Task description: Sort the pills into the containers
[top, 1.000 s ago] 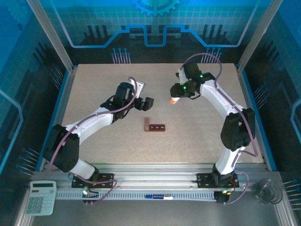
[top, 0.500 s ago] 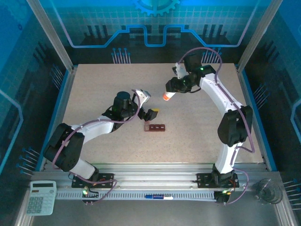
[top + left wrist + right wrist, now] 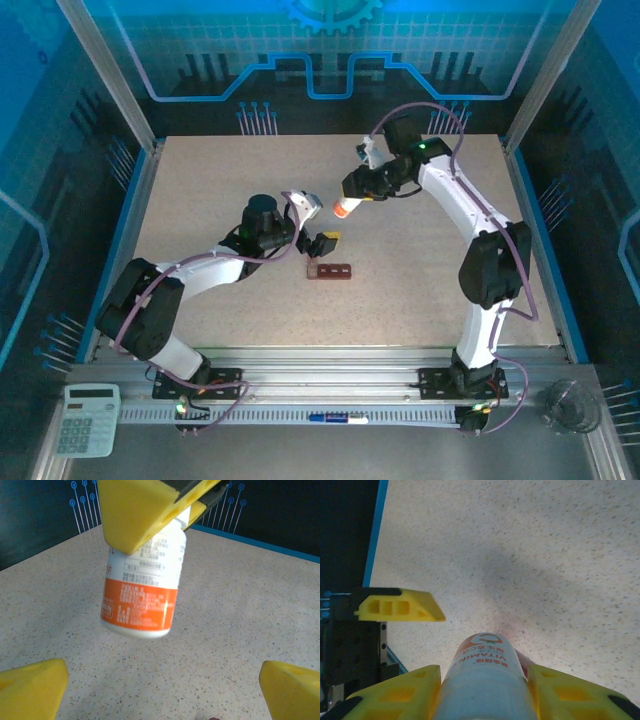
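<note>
We log two matching arms. The left arm [image 3: 205, 268] and right arm [image 3: 452, 205] both have smooth white curved link shells, broken up by chunky black joint housings [image 3: 497, 268]. Thin purple cables [image 3: 425, 105] run along each arm in loose loops. A green light [image 3: 421, 149] glows on the right arm, and more green lights glow at the black base plates [image 3: 212, 380]. The left gripper [image 3: 160, 695] and right gripper [image 3: 482, 692] look the same. Their fingers [image 3: 395, 607] are yellow plastic wedges with oblong slots through the side, on black mounts.
</note>
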Action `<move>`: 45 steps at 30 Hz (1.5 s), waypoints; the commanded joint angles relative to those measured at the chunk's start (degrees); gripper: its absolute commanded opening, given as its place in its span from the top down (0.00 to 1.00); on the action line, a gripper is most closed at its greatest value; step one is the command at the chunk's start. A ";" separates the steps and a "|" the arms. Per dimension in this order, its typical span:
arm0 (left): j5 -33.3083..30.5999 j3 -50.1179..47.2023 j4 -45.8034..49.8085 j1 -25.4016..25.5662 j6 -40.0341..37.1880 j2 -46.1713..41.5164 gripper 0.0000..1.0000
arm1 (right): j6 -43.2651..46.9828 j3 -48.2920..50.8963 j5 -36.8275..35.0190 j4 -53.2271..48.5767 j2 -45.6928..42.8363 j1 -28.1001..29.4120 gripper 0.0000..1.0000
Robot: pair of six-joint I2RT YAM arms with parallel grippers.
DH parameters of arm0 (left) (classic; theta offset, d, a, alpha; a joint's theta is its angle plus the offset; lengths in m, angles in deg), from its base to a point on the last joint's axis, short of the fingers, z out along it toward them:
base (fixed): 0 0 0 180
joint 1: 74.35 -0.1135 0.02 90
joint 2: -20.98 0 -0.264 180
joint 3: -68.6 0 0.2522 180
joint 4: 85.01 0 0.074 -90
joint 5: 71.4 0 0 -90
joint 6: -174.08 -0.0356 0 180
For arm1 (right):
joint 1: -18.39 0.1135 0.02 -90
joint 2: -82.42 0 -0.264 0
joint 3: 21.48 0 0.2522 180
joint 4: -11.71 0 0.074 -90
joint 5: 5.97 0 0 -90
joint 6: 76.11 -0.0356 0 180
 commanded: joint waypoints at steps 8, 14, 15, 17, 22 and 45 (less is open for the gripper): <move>2.22 1.59 -3.05 0.54 0.85 0.01 0.01 | -6.37 7.92 7.66 7.18 -7.55 1.10 0.64; 2.38 2.83 -1.54 1.16 2.05 -0.13 0.02 | -9.42 11.65 10.00 11.23 -9.27 1.49 0.64; 2.27 3.00 -1.28 1.34 2.15 -0.21 0.02 | -9.69 11.92 10.17 11.57 -9.39 1.60 0.64; 2.23 3.43 -0.93 1.45 2.38 -0.22 0.03 | -9.97 12.40 10.40 12.05 -9.40 1.81 0.64; 2.06 3.92 -0.39 1.67 2.42 0.13 0.07 | -11.00 13.55 11.29 13.49 -9.48 2.03 0.64; 2.79 5.81 0.37 1.75 3.93 1.72 0.29 | -12.30 15.24 13.40 15.68 -9.67 1.97 0.65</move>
